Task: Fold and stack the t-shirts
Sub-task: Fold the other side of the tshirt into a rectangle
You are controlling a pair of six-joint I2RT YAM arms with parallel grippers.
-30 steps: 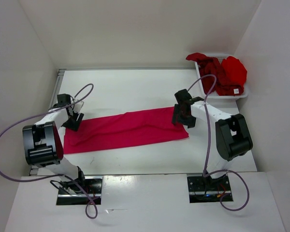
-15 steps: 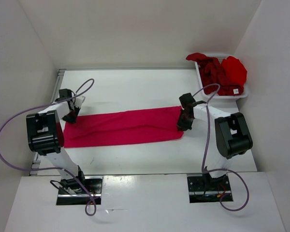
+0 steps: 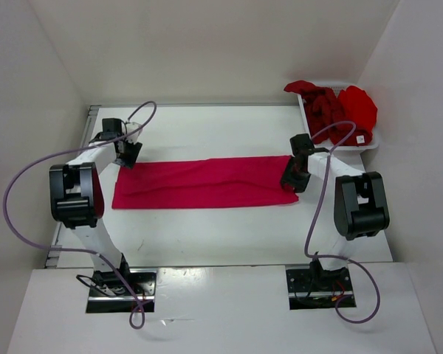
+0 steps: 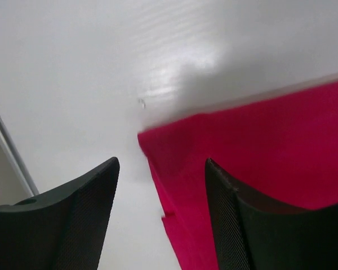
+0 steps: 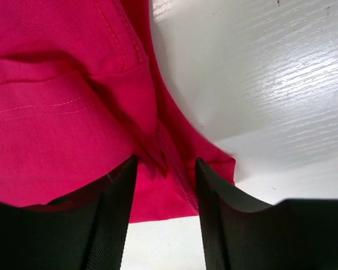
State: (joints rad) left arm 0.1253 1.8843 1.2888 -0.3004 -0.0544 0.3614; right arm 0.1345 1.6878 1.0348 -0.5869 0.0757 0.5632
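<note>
A pinkish-crimson t-shirt [image 3: 203,183], folded into a long strip, lies flat across the middle of the table. My left gripper [image 3: 127,158] stands open over its far left corner. In the left wrist view, that gripper [image 4: 161,163] straddles the shirt's [image 4: 270,140] edge, one finger over bare table. My right gripper [image 3: 292,183] is open at the strip's right end. In the right wrist view, a rumpled fold of the shirt [image 5: 56,84] lies loose between the right gripper's [image 5: 166,160] parted fingers. A dark maroon t-shirt [image 3: 328,110] and a bright red one [image 3: 358,107] sit bunched in the basket.
A white mesh basket [image 3: 375,140] stands at the back right corner, close behind the right arm. White walls enclose the table on the left, back and right. A metal rail [image 3: 88,129] runs along the left edge.
Both grippers shut on the strip's ends, drew it farther from the arm bases and to the right, straightened it, then opened again.
</note>
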